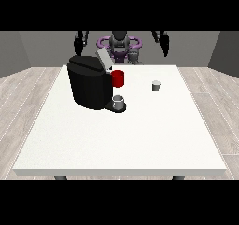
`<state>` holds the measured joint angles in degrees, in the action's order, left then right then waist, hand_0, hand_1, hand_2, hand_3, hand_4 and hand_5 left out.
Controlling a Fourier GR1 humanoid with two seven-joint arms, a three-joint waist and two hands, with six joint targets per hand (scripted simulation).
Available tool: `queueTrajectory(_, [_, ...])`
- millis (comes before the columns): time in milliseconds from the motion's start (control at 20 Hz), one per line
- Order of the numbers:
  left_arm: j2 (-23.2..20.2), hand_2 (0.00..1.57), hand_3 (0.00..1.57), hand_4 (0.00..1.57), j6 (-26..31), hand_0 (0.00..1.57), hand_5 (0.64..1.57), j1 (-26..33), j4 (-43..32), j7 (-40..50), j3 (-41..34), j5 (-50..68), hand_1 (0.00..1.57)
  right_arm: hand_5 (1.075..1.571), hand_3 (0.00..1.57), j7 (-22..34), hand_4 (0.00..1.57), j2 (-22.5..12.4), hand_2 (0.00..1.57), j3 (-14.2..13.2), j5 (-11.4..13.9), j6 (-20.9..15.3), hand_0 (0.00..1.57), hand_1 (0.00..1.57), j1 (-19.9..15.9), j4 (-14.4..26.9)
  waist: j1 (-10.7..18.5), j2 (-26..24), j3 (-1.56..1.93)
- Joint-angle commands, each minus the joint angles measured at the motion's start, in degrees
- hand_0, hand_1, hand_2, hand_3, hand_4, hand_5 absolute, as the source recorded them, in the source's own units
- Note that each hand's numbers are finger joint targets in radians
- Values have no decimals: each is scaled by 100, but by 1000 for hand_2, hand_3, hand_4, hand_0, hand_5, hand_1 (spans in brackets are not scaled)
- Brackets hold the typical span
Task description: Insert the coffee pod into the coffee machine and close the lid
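So the coffee pod (156, 85) is that little pale cup-shaped thing sitting upright on the white table (116, 140), right of the middle and toward the far side, with bare tabletop all round it. My guess is it's super light and fairly stiff, smooth-sided, so it'll probably skate or tip if nudged from one side; I'd pinch it across the side walls, thumb one way and fingers the other, coming down from above, and keep it upright for the drop-in. Well off to its left is the black coffee machine (88, 86), its grey lid (103, 59) tilted up and open, a red part (118, 78) on the side facing the pod, and a small grey cup (118, 102) sitting on the tray at its near right foot. Nothing's holding the pod yet. Both hands are raised back at the far edge beside the robot: the hand at the view's right (162, 41) is the closer one to the pod, the hand at the view's left (80, 41) hangs above the machine's far side. Both carry nothing, and honestly I can't tell how their fingers are set.
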<state>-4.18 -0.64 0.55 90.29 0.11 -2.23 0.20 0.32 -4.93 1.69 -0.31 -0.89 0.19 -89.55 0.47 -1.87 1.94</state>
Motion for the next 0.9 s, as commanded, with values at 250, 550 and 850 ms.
queueTrajectory(250, [-259,0,0,265,891,0,1571,189,-111,-1116,-167,512,0,1571,0,98,128,-121,0,-105,-29,126,0,0,202,81,-57,-13,-196])
queueTrajectory(550, [-731,0,0,213,665,0,1571,-221,-147,-807,-164,-236,0,1571,0,-755,145,217,0,-522,-203,-331,0,0,175,109,-343,96,-193])
queueTrajectory(850, [-1209,0,0,0,837,0,1571,-1008,-861,-478,-531,-357,0,1571,0,-674,177,354,0,-385,-44,-562,0,0,-324,41,-505,545,-194])
